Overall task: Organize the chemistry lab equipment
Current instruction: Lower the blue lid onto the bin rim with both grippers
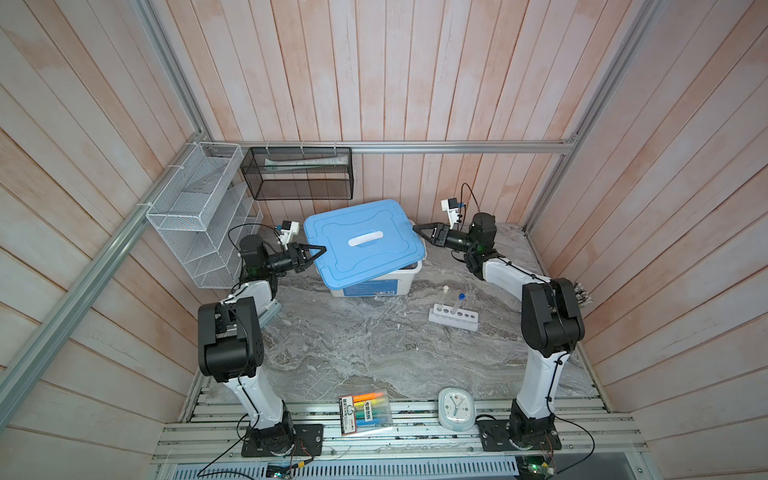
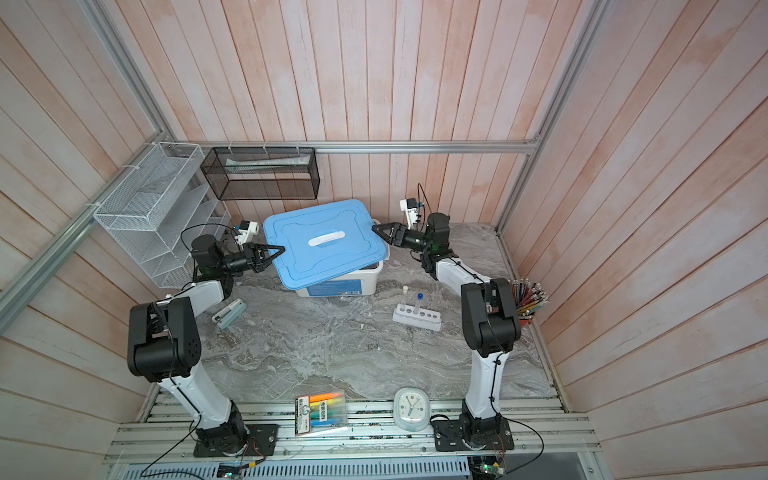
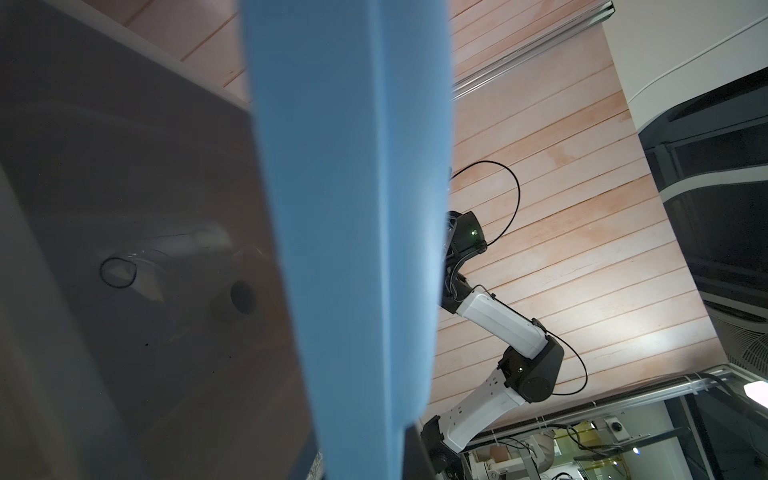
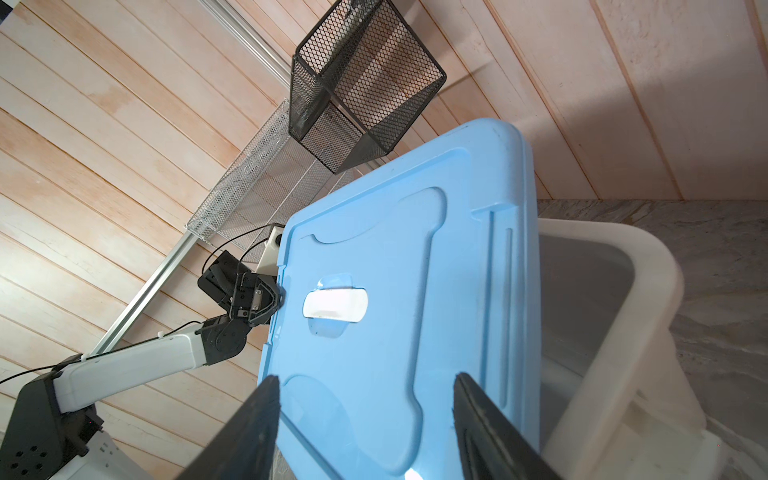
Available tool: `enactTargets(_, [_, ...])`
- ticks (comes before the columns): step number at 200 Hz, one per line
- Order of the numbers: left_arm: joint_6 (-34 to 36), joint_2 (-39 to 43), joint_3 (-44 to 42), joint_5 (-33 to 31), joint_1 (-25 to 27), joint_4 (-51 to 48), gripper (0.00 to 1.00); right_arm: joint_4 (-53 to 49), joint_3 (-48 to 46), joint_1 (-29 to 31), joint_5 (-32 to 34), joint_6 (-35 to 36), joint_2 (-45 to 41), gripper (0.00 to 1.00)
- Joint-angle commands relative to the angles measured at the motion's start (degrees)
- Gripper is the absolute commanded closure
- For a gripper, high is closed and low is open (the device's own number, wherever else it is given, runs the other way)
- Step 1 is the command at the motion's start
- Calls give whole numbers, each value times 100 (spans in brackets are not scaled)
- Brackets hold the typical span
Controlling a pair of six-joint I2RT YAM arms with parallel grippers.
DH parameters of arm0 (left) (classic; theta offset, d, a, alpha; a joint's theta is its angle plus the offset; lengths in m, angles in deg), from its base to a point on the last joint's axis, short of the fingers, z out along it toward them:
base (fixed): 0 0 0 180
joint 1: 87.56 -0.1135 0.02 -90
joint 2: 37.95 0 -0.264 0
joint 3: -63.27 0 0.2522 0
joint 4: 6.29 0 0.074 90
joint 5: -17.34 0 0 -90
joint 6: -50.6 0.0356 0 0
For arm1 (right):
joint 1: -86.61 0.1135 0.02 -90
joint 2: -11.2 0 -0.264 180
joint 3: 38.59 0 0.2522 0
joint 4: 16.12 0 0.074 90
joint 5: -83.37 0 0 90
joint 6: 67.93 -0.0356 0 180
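Observation:
A blue lid (image 1: 365,241) lies askew over the white bin (image 1: 374,286), leaving the bin's right side (image 4: 648,291) uncovered. My left gripper (image 1: 321,249) is shut on the lid's left edge (image 3: 353,208). My right gripper (image 4: 363,384) is open at the middle of the lid's right edge, one finger on each side of it (image 1: 419,232). Under the lid, clear glassware (image 3: 120,272) shows dimly inside the bin. In both top views the white rack (image 1: 454,318) stands on the table, with a white-capped tube (image 1: 445,291) and a blue-capped tube (image 1: 459,301) upright in it.
A white mesh shelf (image 1: 199,216) hangs on the left wall and a black mesh basket (image 1: 299,174) on the back wall. A clock (image 1: 456,409) and a marker pack (image 1: 365,411) lie at the front edge. Pencils (image 2: 528,297) stand behind the right arm. A small grey object (image 2: 228,314) lies by the left arm.

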Motion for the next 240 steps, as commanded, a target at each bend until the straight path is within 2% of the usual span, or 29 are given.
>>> enactTargets(1, [367,-184,190,79,-19,-114,100,-17,161,23,83,48,103,34])
enactTargets(29, [728,-347,317,53,-22,-599,93,-13,154,24,137,66,57,34])
enactTargets(63, [966,-506,502,-74,-22,-985,74,24,116,24,186,34,12,34])
enactTargets(92, [1172,-674,703,-220,-17,-1367,61,41,58,19,192,41,-33,35])
enactTargets(125, [1244,-781,887,-245,-22,-1585,57,39,-12,14,216,63,-68,35])
enactTargets(173, [1965,-842,1192,-295,-13,-2591,53,42,22,24,233,52,-22,35])
enactTargets(240, [3180,-1027,1692,-694,20,-4212,51,-1123,210,137,695,1033,-164,35])
